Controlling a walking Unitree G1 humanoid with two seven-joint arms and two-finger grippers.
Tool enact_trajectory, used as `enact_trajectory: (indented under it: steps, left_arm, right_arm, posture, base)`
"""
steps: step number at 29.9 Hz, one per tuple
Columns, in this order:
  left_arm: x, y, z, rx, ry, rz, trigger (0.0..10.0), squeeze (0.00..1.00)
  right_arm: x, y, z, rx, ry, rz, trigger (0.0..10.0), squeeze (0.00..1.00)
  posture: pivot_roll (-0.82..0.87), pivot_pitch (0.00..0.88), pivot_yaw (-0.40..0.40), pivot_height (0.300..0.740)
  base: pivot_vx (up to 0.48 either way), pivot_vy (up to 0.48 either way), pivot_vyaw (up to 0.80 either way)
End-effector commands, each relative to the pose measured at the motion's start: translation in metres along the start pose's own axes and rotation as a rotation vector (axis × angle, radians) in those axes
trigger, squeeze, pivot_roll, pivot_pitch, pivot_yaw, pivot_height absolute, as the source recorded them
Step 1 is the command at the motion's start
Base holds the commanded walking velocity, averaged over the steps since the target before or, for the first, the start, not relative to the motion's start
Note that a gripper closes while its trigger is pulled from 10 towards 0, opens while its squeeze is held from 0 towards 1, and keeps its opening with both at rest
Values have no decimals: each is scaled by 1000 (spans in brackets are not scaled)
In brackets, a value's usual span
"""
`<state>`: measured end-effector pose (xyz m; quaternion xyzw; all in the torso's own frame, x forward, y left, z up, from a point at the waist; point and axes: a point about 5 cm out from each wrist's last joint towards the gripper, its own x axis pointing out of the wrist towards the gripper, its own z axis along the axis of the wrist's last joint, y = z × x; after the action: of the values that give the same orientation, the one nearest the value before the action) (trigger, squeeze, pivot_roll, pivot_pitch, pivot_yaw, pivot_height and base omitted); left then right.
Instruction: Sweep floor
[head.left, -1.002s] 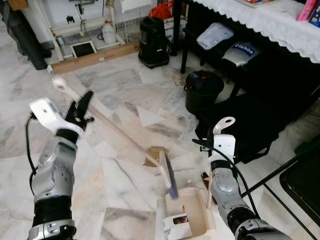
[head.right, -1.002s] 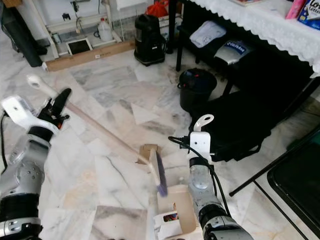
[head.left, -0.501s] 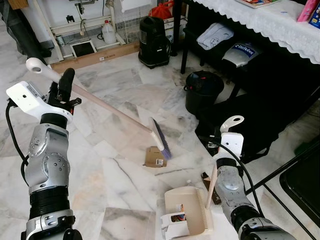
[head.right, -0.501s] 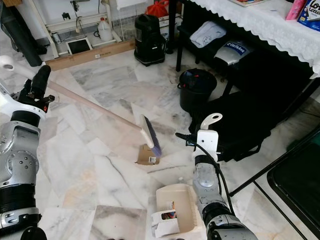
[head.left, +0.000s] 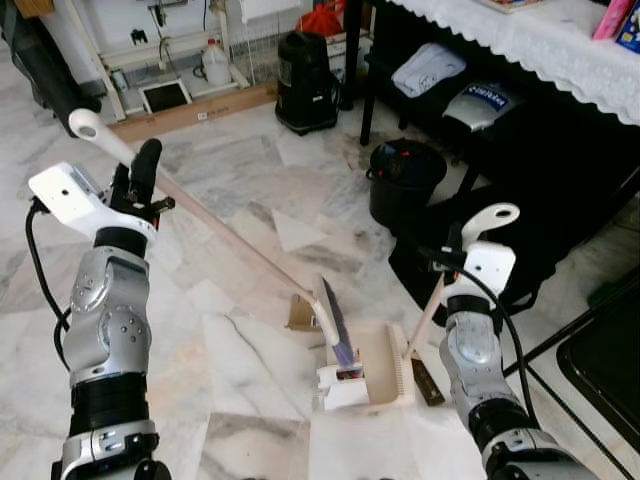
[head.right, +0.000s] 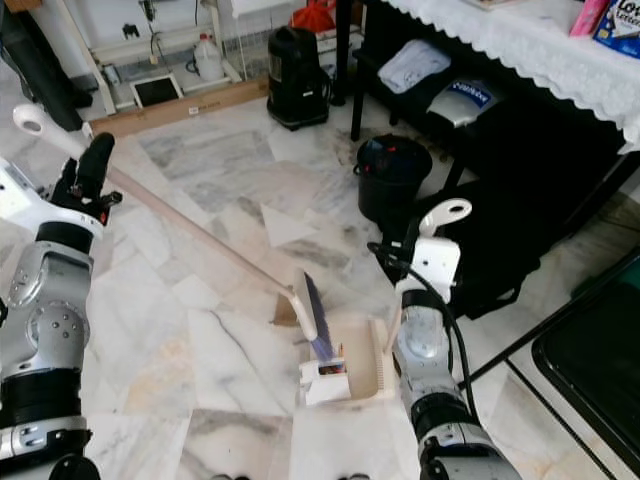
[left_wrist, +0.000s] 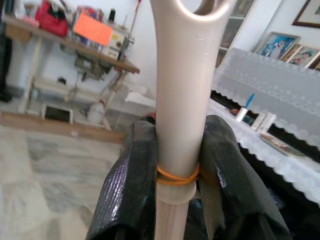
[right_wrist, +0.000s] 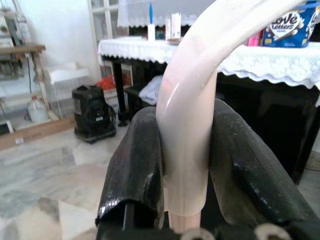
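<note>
Both sets of jaws are clamped tight: the left gripper (left_wrist: 172, 165) squeezes the top of the broom (head.left: 235, 243) handle, and the right gripper (right_wrist: 185, 150) squeezes the handle of the dustpan (head.left: 385, 362). Half a second ago the broom's brush was up in the air over the small cardboard box (head.left: 300, 312) on the marble floor (head.left: 230, 360), and now it has swung down into the dustpan, which has slid closer. That looks like one sweep just finishing, but the box is not in the pan yet.
</note>
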<state>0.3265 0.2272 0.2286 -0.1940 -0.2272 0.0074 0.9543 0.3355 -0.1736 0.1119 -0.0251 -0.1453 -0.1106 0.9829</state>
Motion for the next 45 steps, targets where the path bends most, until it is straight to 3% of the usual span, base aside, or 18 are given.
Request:
enact_trajectory:
  steps: [1,5,12,17,23,29,37,42,43,45]
  left_arm:
    - [4,-3,17,56,-87,-14,10000,0]
    - [7,3,24,129,-138,47,10000,0]
    - [5,5,18,178,-113,32,10000,0]
    - [-9,0,-12,333,5,-65,10000,0]
    - [-25,-6,-33,411,91,-159,10000,0]
    - [-27,-13,-38,455,104,-220,10000,0]
    - [-31,-25,-51,377,171,-290,10000,0]
    - [-30,-31,-55,224,224,-304,10000,0]
    - [-30,-31,-55,224,224,-304,10000,0]
    - [-28,-31,-52,131,238,-301,10000,0]
  right_arm:
    - [-1,0,6,34,-42,-13,10000,0]
    - [-6,-5,7,87,-41,-49,10000,0]
    - [-9,-12,8,128,-37,-92,10000,0]
    - [-11,-17,8,191,-17,-138,10000,0]
    - [-13,-13,11,231,-18,-130,10000,0]
    - [-14,-12,13,244,-15,-120,10000,0]
    - [-12,-12,17,260,-23,-115,10000,0]
    - [-11,-13,18,260,-23,-112,10000,0]
    - [-11,-13,18,260,-23,-112,10000,0]
    - [-10,-13,18,260,-16,-109,10000,0]
  posture:
    - [29,76,-2,740]
    - [25,78,-2,740]
    - [21,78,1,740]
    - [17,78,5,740]
    - [17,70,8,740]
    - [23,64,7,740]
    - [19,60,4,740]
    - [22,57,-1,740]
    - [22,57,-1,740]
    - [26,54,-2,740]
  base:
    - [0,0,0]
    - [0,0,0]
    - [0,0,0]
    - [0,0,0]
    - [0,0,0]
    - [0,0,0]
    - [0,0,0]
    - [0,0,0]
    - [0,0,0]
    - [0,0,0]
